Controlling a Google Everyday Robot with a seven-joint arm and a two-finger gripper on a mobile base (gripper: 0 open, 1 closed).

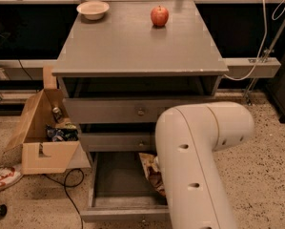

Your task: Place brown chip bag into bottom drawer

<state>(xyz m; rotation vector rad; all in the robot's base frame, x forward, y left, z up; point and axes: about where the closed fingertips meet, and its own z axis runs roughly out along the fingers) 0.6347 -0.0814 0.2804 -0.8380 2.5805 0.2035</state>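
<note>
A grey cabinet [132,42] with three drawers is seen from above and in front, its flat top filling the upper middle of the view. Much of the lower right is covered by the robot's white arm [194,166], which is bent over the cabinet's lower right part. The bottom drawer [118,182] is pulled well out, and its grey floor is exposed on the left side. The top drawer [113,111] and the middle drawer [113,141] above it are shut. An open cardboard box [46,156] holding a few items is set on the floor just left of the cabinet.

The brown chip bag [151,173] is seen inside the bottom drawer, toward its right side. It is tilted, and its right part is hidden by the arm. The gripper is concealed behind the arm, so its place over the drawer cannot be made out. Whether it is spread or pinching the bag cannot be told.

A pale bowl [93,8] is placed at the back left of the cabinet top. A red apple [159,15] is placed at the back, right of centre and well apart from the bowl.
</note>
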